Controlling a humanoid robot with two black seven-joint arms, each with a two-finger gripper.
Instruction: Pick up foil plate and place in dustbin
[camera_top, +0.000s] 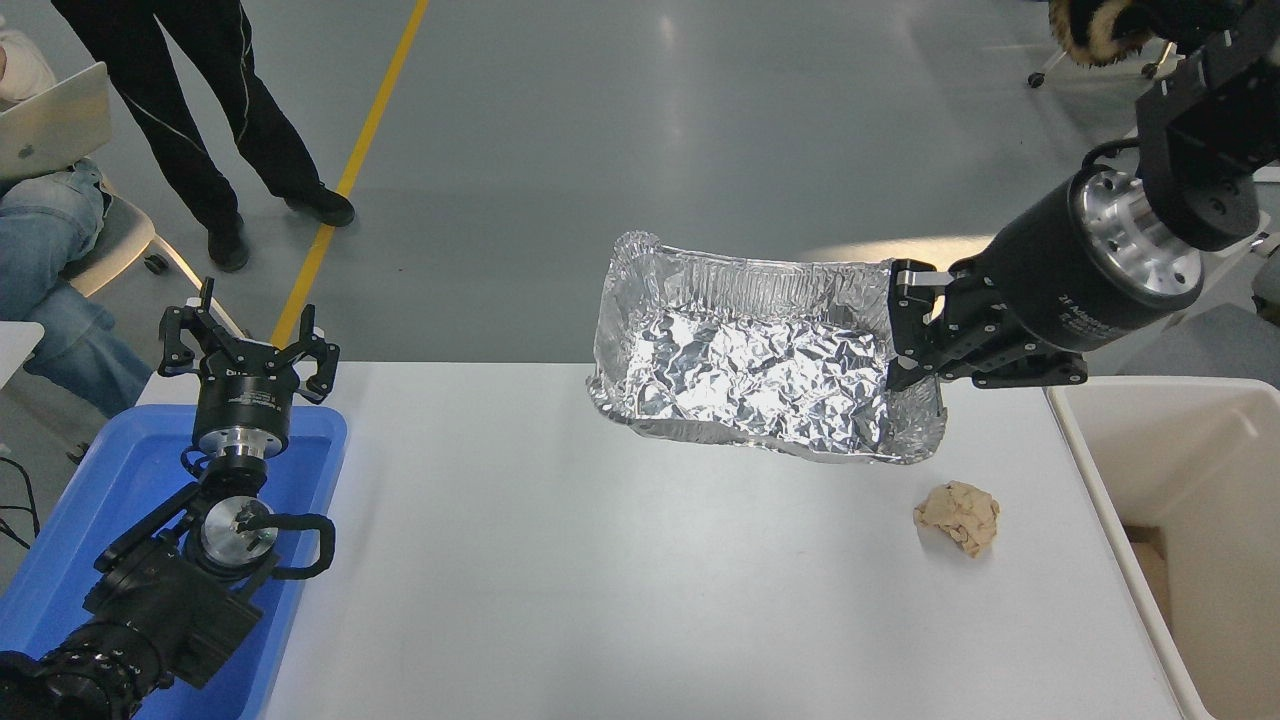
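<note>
My right gripper (905, 330) is shut on the right rim of the foil plate (745, 370), a shiny crinkled silver tray. It holds the plate high above the table's far middle, open side up and roughly level. The dustbin (1080, 450), a cream-white bin, stands at the table's right edge, to the right of and below the plate. My left gripper (245, 345) is parked at the lower left with its fingers spread open.
A tan crumpled paper ball (958, 516) lies on the white table (600, 580) near the bin. A blue tray (110, 490) sits under my left arm. A person stands and another sits at the far left.
</note>
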